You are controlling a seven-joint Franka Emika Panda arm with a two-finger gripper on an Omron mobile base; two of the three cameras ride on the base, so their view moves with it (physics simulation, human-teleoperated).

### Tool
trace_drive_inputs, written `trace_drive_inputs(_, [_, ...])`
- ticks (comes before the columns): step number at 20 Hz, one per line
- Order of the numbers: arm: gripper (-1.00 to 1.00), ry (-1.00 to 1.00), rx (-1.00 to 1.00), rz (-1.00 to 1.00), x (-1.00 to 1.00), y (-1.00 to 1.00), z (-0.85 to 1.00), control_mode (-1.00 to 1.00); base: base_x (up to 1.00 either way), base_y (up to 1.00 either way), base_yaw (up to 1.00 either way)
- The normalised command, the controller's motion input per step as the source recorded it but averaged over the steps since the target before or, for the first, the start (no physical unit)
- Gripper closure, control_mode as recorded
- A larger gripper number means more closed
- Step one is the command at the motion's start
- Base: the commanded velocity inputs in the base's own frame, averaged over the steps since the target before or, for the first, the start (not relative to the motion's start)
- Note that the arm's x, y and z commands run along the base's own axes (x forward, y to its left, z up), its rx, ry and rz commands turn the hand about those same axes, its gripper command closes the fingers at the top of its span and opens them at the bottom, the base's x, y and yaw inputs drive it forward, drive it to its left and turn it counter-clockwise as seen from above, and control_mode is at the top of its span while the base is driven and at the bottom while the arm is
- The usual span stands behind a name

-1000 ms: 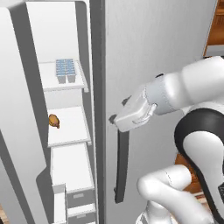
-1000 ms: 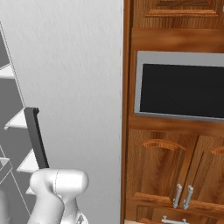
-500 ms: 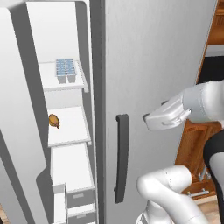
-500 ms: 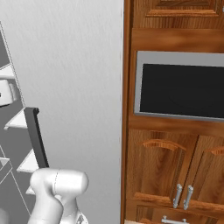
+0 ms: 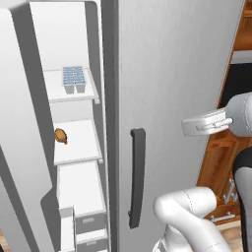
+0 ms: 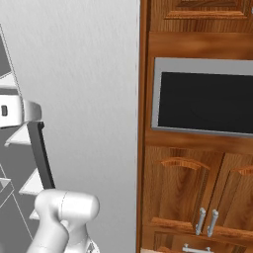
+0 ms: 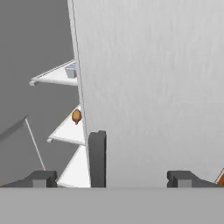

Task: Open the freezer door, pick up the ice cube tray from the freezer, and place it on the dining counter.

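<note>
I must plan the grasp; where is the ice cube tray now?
In the left base view the ice cube tray sits on the upper white shelf of the open freezer, above the shelf with a small brown item.

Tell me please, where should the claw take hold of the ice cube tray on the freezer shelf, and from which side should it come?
Probably across the narrow width of the ice cube tray, near its front end. It lies flat on the upper white shelf of the freezer, long side pointing inward, so the open front is the likely way in. The claw is open and empty, facing the plain silver door.
</note>
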Motion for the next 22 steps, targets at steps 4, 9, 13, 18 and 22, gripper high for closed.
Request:
trace_drive_inputs(4, [-1.00, 0.00, 0.00, -0.24, 0.00, -0.35, 0.00, -1.00, 0.00, 0.00, 0.00])
trace_drive_inputs(9, [-1.00, 0.00, 0.01, -0.07, -0.01, -0.32, 0.00, -1.00, 0.00, 0.00, 0.00])
trace_drive_inputs(13, [-1.00, 0.00, 0.03, 0.00, 0.00, -0.11, 0.00, -1.00, 0.00, 0.00, 0.00])
trace_drive_inputs(18, [-1.00, 0.00, 0.00, 0.00, 0.00, -0.01, 0.00, -1.00, 0.00, 0.00, 0.00])
trace_drive_inputs(22, [-1.00, 0.00, 0.00, 0.00, 0.00, 0.00, 0.00, -1.00, 0.00, 0.00, 0.00])
